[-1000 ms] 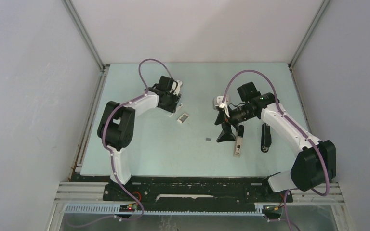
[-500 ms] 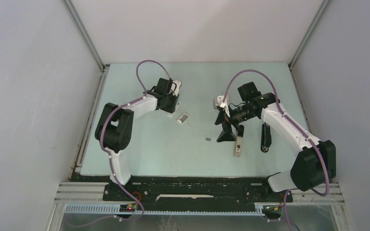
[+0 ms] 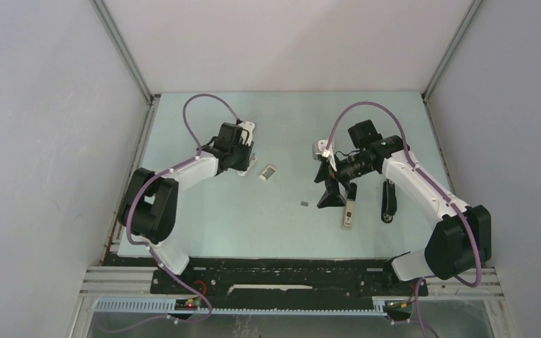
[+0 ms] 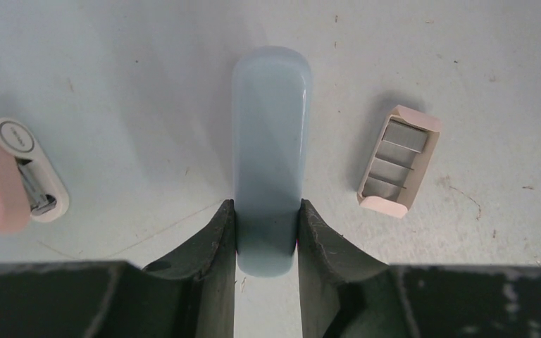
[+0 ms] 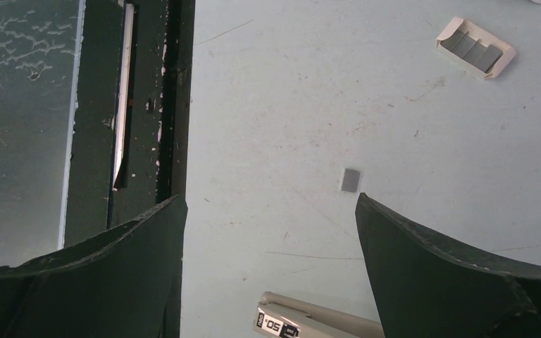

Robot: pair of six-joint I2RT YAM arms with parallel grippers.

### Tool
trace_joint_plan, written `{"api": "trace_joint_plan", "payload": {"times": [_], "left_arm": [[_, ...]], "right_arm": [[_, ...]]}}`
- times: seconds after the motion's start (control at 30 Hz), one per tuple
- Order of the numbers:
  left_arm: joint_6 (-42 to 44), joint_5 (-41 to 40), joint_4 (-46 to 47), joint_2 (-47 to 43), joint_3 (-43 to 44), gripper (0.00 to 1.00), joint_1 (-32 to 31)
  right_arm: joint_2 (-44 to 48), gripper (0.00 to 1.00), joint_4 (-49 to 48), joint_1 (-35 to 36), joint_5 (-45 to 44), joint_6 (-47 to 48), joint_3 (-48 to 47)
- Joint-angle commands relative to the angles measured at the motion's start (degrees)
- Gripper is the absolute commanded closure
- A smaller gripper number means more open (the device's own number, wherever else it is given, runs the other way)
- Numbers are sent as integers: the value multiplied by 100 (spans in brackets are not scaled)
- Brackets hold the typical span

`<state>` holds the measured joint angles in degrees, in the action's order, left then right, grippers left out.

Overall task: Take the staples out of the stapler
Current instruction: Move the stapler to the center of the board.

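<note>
My left gripper [image 4: 266, 208] is shut on the near end of a pale blue rounded stapler [image 4: 270, 134] that it holds up off the table. A small pink stapler [image 4: 13, 177] with a white end lies to its left. On its right, a little pink box [image 4: 397, 160] holds grey strips of staples [image 4: 401, 135]. One loose staple strip [image 5: 351, 180] lies on the table ahead of my right gripper [image 5: 270, 201], which hangs open above the table with nothing between its fingers. A silver stapler [image 5: 317, 325] pokes in just below it.
In the top view the staple box [image 3: 268, 172] sits mid-table and the loose strip [image 3: 304, 204] lies right of it. The silver stapler [image 3: 349, 213] and a black stapler [image 3: 389, 201] lie under the right arm. Grey walls enclose the table [image 3: 204, 225].
My left arm has moved slightly to the left, and its gripper has narrowed. The right arm has not moved.
</note>
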<state>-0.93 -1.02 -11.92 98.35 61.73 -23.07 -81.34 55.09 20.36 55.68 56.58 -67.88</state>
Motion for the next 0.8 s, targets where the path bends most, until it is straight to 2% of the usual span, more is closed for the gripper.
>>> {"api": "trace_joint_plan", "payload": {"times": [0.0, 0.27, 0.5, 0.77], "left_arm": [[-228, -174, 326, -593, -363, 100, 34], [-614, -289, 371, -1241, -1076, 100, 39], [-1056, -10, 367, -1843, -1675, 100, 9], [-1586, -12, 415, -2691, -2340, 100, -213]], "right_arm": [[145, 0, 39, -33, 157, 88, -5], [160, 0, 45, -39, 180, 91, -6], [189, 0, 37, -41, 191, 82, -2], [188, 0, 43, -41, 196, 90, -1]]}}
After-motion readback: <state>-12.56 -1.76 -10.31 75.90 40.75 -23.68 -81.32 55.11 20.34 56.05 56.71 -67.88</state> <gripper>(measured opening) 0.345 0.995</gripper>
